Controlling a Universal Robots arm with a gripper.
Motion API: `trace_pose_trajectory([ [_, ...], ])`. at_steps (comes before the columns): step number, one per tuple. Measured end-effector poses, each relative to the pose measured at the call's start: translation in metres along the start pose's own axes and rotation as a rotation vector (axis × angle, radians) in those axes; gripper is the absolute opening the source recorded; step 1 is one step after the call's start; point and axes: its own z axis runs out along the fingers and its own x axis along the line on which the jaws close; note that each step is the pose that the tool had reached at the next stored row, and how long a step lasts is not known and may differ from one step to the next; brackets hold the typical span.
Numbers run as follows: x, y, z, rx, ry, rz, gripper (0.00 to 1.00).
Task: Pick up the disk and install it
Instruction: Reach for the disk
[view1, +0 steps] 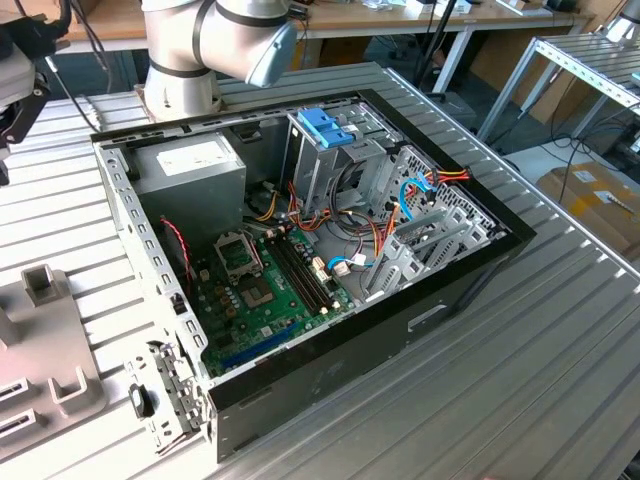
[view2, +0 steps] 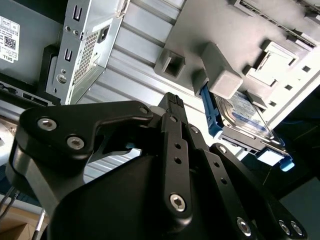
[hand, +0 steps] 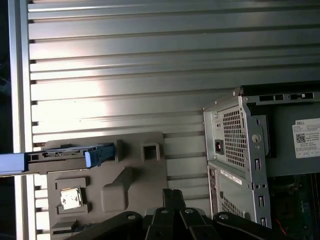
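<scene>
The disk (view2: 243, 116) is a grey metal drive with a white label and light-blue rails. It stands on edge in a slot of the grey fixture (view2: 220, 60). In the first wrist view the disk (hand: 65, 155) shows edge-on at the fixture (hand: 130, 170), with a blue rail end sticking out. My gripper (view2: 172, 100) hangs above the fixture, a short way from the disk and not touching it. Its black fingers (hand: 172, 196) are shut together with nothing between them.
The open computer case (view1: 480, 270) lies on the ribbed metal table (view1: 560, 380), with a metal drive cage topped by a blue latch (view1: 325, 128) inside. The case's rear corner (hand: 240, 150) sits close beside the fixture. Part of the fixture (view1: 45, 350) lies at the exterior view's left.
</scene>
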Motion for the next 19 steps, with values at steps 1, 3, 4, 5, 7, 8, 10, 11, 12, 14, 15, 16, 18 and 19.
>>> trace_pose_trajectory([
  [1,0.0012,-0.0001,0.0,0.0,0.0,0.0,0.11],
  [3,0.0041,-0.0003,0.0,0.0,0.0,0.0,0.11],
  [4,0.0053,-0.0004,0.0,0.0,0.0,0.0,0.11],
  [5,0.0071,-0.0005,0.0,0.0,0.0,0.0,0.11],
  [7,0.0117,-0.0009,0.0001,0.0,-0.0001,0.0,0.11],
  [8,0.0139,-0.001,0.0001,0.0,0.0,0.0,0.11],
  [10,0.0161,-0.0012,0.0001,0.0,0.0,0.0,0.11],
  [11,0.0173,-0.0013,0.0001,0.0,0.0,0.0,0.11],
  [12,0.019,-0.0014,0.0001,0.0,0.0,0.0,0.11],
  [14,0.0198,-0.0015,0.0001,0.0,0.0,0.0,0.11],
  [15,0.0198,-0.0015,0.0001,0.0,0.0,0.0,0.11],
  [16,0.02,-0.0015,0.0001,0.0,0.0,0.0,0.11],
  [18,0.02,-0.0015,0.0001,0.0,0.0001,0.0,0.11],
  [19,0.02,-0.0015,0.0001,0.0,0.0,0.0,0.11],
])
